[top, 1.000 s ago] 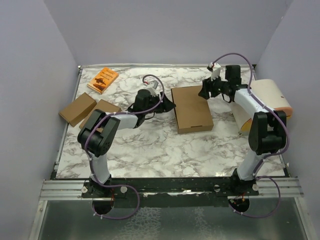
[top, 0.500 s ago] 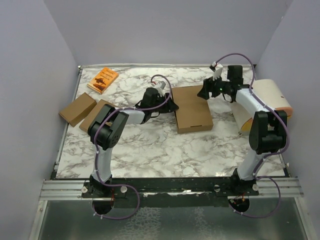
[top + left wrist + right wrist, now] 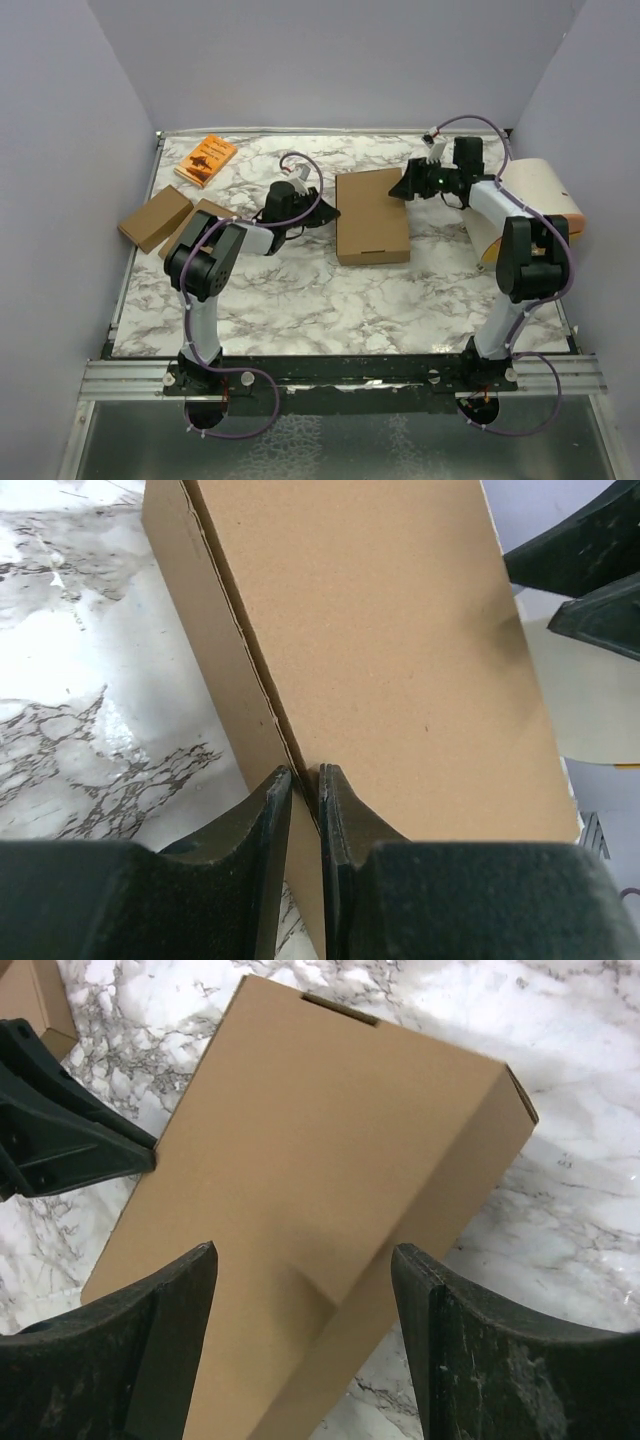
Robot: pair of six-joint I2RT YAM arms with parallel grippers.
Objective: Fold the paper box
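Two grippers point(image 3: 325, 213) point(image 3: 408, 190) are flanking one paper box point(image 3: 372, 215), with two smaller cardboard boxes point(image 3: 155, 217) point(image 3: 203, 222) and one orange book point(image 3: 206, 160) lying beyond the left gripper.

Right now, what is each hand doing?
Left hand: closed, pinching the side edge of the flat brown cardboard box.
Right hand: open, above the box, gripping nothing.

I've dragged the paper box point(image 3: 372, 215) leftward and it now sits squarer. My left gripper point(image 3: 305, 775) has pinched down onto its left edge, and my right gripper point(image 3: 305, 1260) has spread slightly wider.
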